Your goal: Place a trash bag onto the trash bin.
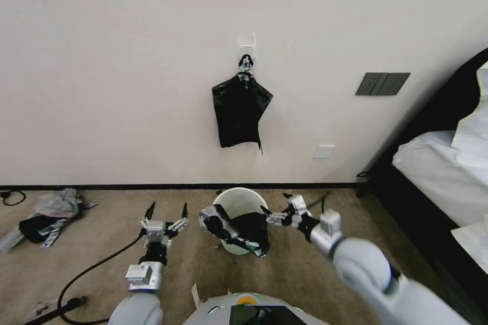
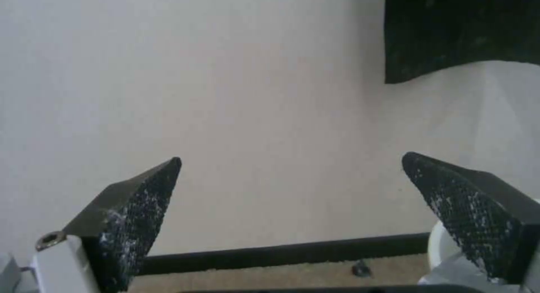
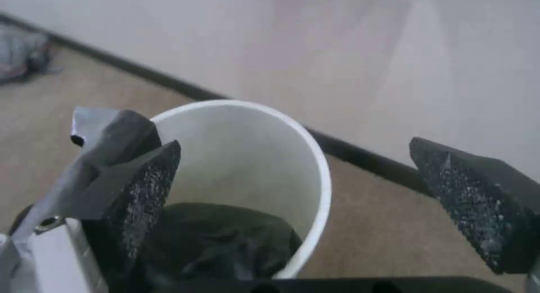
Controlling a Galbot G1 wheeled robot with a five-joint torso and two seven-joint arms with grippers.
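Note:
The cream-white trash bin (image 1: 239,201) stands on the carpet close to the wall. The glossy black trash bag (image 1: 238,228) lies crumpled over the bin's near rim, part hanging down the outside and part sunk inside. My right gripper (image 1: 275,203) hovers open just right of the rim, empty. In the right wrist view that gripper (image 3: 295,142) is spread wide over the bin (image 3: 315,158), with the bag (image 3: 225,238) inside and a fold on the rim. My left gripper (image 1: 166,210) stands open left of the bin, fingers up; its own view shows it (image 2: 291,160) facing the wall.
A flat bundle of black bags (image 1: 240,111) hangs from a wall hook above the bin. A bed (image 1: 442,162) fills the right side. A heap of cloth (image 1: 51,210) and a black cable (image 1: 96,269) lie on the carpet at left.

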